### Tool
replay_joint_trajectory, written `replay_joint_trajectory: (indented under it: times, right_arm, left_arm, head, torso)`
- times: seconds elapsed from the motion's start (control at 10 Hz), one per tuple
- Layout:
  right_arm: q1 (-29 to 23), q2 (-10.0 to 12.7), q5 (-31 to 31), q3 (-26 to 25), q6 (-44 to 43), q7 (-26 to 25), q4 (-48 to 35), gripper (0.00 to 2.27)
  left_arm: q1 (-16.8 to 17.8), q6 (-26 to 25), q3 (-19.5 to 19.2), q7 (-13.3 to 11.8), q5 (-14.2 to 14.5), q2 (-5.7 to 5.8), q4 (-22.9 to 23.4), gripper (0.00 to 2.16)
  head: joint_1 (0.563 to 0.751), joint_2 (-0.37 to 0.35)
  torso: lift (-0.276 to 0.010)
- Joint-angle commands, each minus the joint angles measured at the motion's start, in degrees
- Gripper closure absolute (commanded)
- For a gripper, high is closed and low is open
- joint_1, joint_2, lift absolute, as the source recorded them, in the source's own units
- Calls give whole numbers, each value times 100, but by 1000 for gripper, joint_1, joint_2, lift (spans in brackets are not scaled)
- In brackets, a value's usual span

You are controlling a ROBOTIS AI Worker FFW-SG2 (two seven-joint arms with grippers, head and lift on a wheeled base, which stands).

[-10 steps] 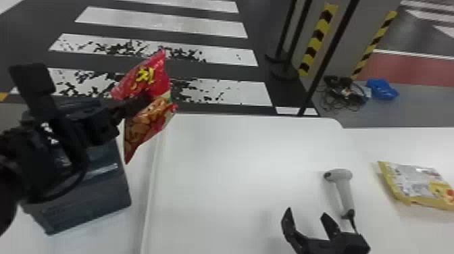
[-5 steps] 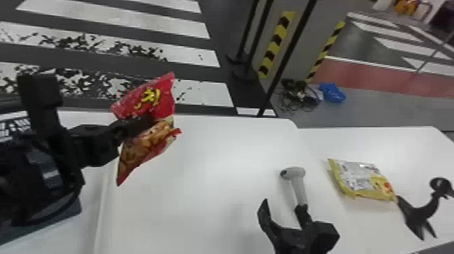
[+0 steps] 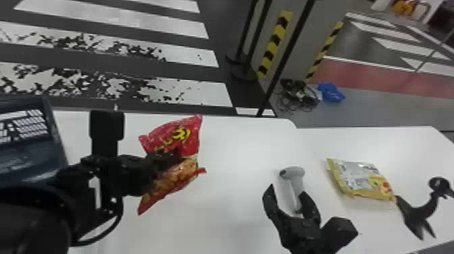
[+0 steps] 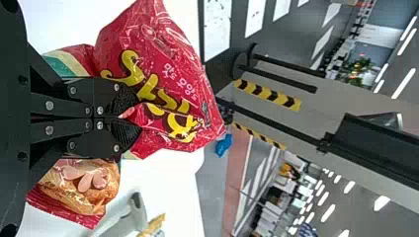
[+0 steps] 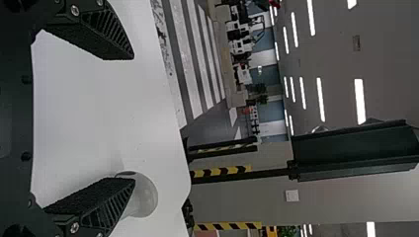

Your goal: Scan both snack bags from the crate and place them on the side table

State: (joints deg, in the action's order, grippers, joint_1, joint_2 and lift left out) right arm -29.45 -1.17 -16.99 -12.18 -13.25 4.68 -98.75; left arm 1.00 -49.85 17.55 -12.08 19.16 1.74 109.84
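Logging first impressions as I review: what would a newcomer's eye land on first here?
Probably the red snack bag, pinched in the left gripper above the white table. Next, likely the yellow snack bag lying toward the table's right side, with the gray scanner to its left, by the right gripper's open fingers.

a hand could pass over the white table [image 3: 233, 206] between the red snack bag [image 3: 179, 135] and right gripper [image 3: 287, 189]; the handheld scanner [image 3: 293, 173], yellow snack bag [image 3: 359, 177] and crate [image 3: 27, 162] are obstacles.
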Motion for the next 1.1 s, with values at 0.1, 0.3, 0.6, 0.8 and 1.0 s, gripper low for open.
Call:
replay_joint_trajectory:
  times: [0.1, 0.3, 0.6, 0.8, 1.0]
  right_arm:
    - [54, -23, -50, 207, 21, 51, -233, 113]
    - [36, -32, -58, 207, 56, 51, -250, 113]
    - [1, -23, -58, 199, 56, 51, -259, 113]
    - [1, -23, -67, 181, 74, 51, -259, 113]
    - [27, -23, -58, 190, 109, 51, -250, 113]
  left_arm:
    - [-100, 102, 310, 223, -184, -16, -375, 2142]
    - [76, 488, 750, 390, -140, -95, -850, 2142]
    - [269, 506, 1400, 733, -105, -189, -1210, 2121]
    - [287, 611, 1602, 944, 80, -189, -1342, -1]
    - [261, 699, 1655, 935, 97, -189, -1307, 26]
  head:
    - [695, -350]
    - [695, -350]
    - [695, -350]
    - [695, -350]
    - [695, -350]
  torso:
    - [-95]
    - [-95]
    - [-95]
    - [-95]
    - [-95]
